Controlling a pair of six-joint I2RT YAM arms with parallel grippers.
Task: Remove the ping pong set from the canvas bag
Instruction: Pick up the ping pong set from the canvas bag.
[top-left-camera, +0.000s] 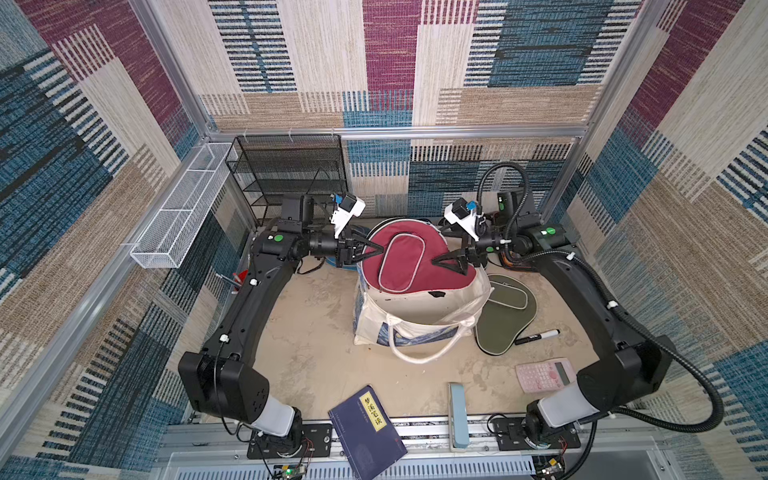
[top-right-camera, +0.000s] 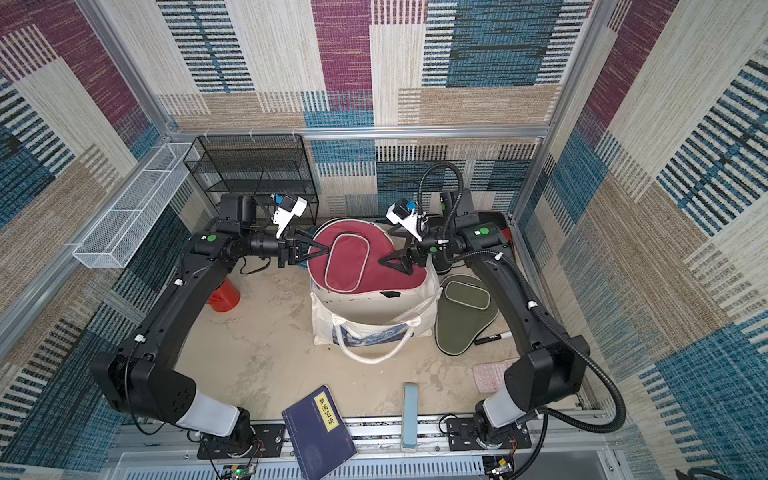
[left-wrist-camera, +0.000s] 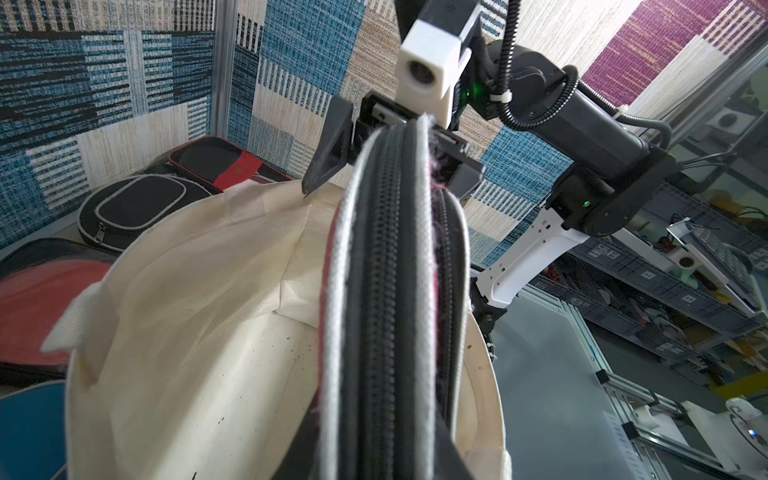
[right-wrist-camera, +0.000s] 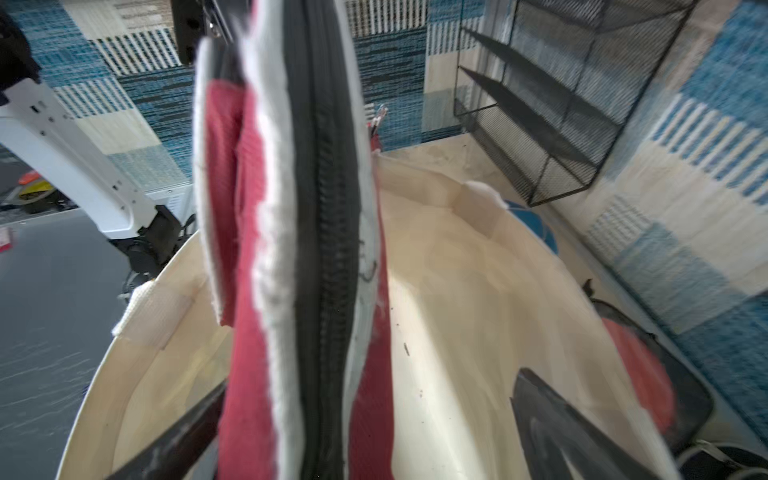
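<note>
- Two tools meet at one maroon paddle-shaped zip cover (top-left-camera: 409, 259), held on edge over the open mouth of the cream canvas tote bag (top-left-camera: 370, 320). Whether it touches the bag's rim I cannot tell.
- Left tool (top-left-camera: 379, 250) is pinched narrow on the cover's zipped rim; the left wrist view shows that rim running straight into it.
- Right tool (top-left-camera: 435, 262) stands wide, its fingers (left-wrist-camera: 328, 153) on either side of the opposite rim without clamping.
- By its look the cover is light, padded cloth over a stiff flat core. Held at one edge, it may droop or swing.
- Best hold: the piped zip rim of the round head, not the front pocket panel.
- Out on the bench (top-left-camera: 311, 353) lie an olive green cover (top-left-camera: 505, 316) and, behind the bag, a black cover (left-wrist-camera: 137, 208) and a black case with a red band (left-wrist-camera: 224, 162).
</note>
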